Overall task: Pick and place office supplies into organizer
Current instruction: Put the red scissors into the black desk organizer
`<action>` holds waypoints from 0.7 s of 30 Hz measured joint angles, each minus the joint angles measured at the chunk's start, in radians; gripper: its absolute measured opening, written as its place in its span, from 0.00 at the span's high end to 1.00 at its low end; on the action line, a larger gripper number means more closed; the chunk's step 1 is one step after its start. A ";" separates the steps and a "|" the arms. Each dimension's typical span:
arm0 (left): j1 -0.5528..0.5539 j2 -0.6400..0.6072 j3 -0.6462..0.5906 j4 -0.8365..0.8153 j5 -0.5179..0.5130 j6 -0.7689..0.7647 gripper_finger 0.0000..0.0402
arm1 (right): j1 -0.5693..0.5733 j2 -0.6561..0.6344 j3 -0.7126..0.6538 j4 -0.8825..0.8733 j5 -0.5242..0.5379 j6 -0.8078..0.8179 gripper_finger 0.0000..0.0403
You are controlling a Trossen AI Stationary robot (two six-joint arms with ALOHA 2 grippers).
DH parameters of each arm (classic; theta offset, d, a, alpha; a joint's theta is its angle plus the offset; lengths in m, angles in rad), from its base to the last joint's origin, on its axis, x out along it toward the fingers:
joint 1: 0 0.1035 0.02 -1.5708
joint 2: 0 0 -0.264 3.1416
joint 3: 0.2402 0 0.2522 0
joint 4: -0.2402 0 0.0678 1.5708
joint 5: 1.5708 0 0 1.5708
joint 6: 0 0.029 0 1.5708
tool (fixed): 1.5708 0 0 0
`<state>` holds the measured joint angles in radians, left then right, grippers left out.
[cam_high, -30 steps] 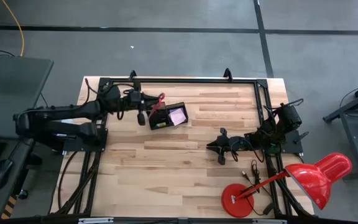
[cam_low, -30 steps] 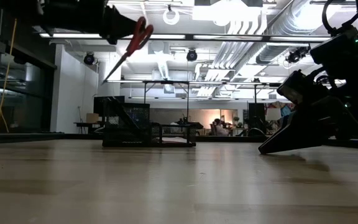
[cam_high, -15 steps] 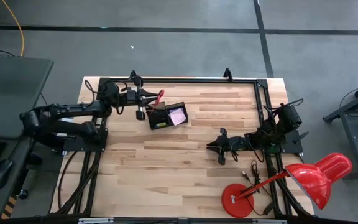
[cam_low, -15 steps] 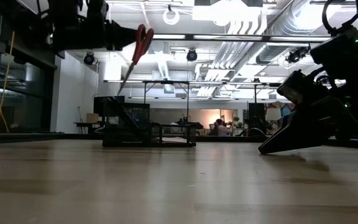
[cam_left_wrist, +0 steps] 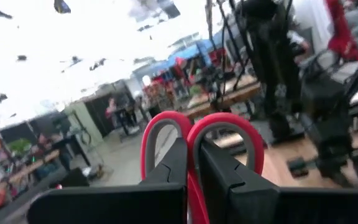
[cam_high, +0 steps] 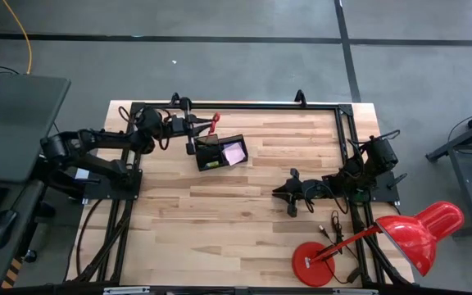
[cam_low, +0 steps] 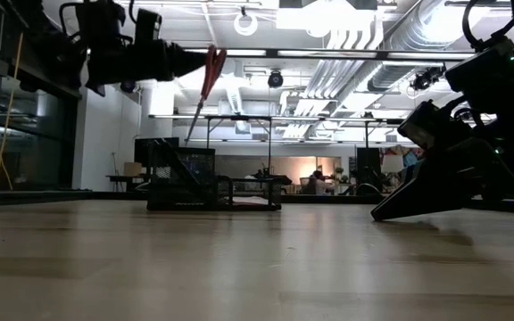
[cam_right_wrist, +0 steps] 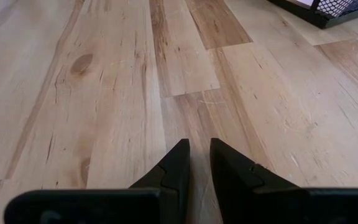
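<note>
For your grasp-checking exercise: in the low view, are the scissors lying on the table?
No: the left end effector holds the scissors high above the table.

Wooden table [cam_high: 220, 221] bearing organizer [cam_high: 222, 152], lamp [cam_high: 367, 242]

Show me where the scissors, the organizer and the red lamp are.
scissors [cam_low: 209, 73]: low view, on the red handles.
organizer [cam_high: 220, 152]: high view, on its black rim.
red lamp [cam_high: 423, 233]: high view, on the shade.
</note>
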<state>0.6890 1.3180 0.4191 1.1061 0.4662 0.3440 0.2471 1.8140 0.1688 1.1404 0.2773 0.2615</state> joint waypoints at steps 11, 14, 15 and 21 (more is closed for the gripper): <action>0.072 0.150 0.010 0.084 0.016 -0.048 0.99 | 0.000 0.000 0.000 0.000 0.000 0.000 0.86; 0.072 0.203 0.028 0.084 0.016 -0.065 0.96 | 0.000 0.000 0.000 0.000 0.000 0.000 0.86; 0.072 0.214 0.032 0.088 0.015 -0.077 0.94 | 0.000 0.000 0.000 0.000 0.000 0.000 0.86; 0.070 0.239 0.037 0.105 0.023 -0.100 0.76 | 0.000 0.000 0.000 0.000 0.000 0.000 0.86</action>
<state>0.7591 1.5571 0.4558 1.2109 0.4890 0.2443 0.2470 1.8140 0.1688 1.1407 0.2774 0.2615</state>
